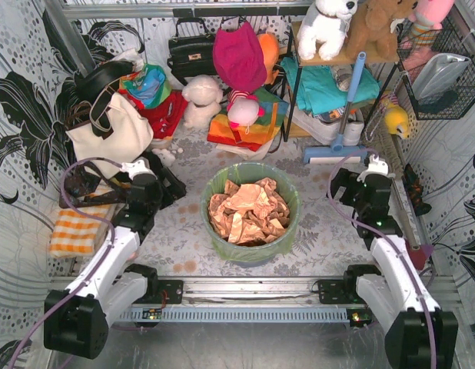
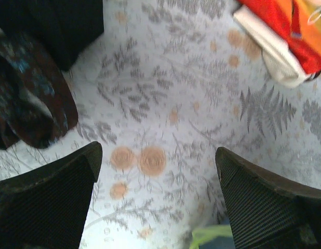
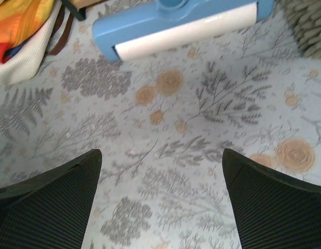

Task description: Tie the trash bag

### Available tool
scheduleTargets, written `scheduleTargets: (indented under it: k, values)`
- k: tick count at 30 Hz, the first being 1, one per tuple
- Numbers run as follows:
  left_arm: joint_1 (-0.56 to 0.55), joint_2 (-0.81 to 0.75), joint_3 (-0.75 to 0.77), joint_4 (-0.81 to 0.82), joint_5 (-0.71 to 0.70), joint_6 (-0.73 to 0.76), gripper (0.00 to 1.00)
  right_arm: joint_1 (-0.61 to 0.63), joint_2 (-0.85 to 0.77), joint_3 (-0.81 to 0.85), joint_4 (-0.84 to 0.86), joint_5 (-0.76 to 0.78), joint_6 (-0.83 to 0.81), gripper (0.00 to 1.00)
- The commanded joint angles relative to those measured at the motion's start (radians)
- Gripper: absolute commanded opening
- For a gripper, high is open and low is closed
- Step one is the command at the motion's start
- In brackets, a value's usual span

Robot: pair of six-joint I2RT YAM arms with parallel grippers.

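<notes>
The trash bag (image 1: 219, 181) sits at the centre of the overhead frame, lining a round bin (image 1: 257, 260), its mouth untied and crumpled brown paper (image 1: 249, 209) filling it. Left of it, the left hand (image 2: 158, 155) hangs spread wide over the flowered desk (image 2: 165, 78), gripping nothing. The right hand (image 3: 160, 155), at the frame's right, gapes just as wide and empty, below a blue roller (image 3: 176, 23).

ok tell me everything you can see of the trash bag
The trash bag is thin, translucent lime-green plastic lining a round blue-grey bin at the middle of the floral cloth. Its mouth stands wide open and untied, its edge folded out over the bin's rim. Crumpled copper-brown paper fills it nearly to the top. Only bin and paper touch it.
</notes>
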Motion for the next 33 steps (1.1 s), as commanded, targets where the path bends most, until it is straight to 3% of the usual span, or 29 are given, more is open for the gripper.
scheduleTargets:
  k: [1, 7, 18, 25, 28, 33]
  values:
    - [-0.004, -0.018, 0.029, -0.151, 0.161, -0.084, 0.98, 0.000, -0.118, 0.034, -0.216, -0.095, 0.060, 0.98]
    - [-0.057, -0.039, -0.010, -0.207, 0.332, -0.163, 0.95, 0.000, -0.150, 0.089, -0.387, -0.162, 0.118, 0.99]
    - [-0.194, -0.160, -0.142, -0.237, 0.297, -0.351, 0.83, 0.000, -0.123, 0.079, -0.410, -0.314, 0.298, 0.93]
    - [-0.221, -0.192, -0.245, -0.136, 0.374, -0.424, 0.69, 0.000, -0.128, 0.059, -0.400, -0.326, 0.366, 0.91]
    - [-0.224, -0.206, -0.279, -0.081, 0.401, -0.458, 0.56, 0.000, -0.110, 0.057, -0.403, -0.356, 0.383, 0.90]
    - [-0.226, -0.254, -0.379, 0.075, 0.457, -0.605, 0.56, 0.000, -0.107, 0.052, -0.401, -0.375, 0.415, 0.88]
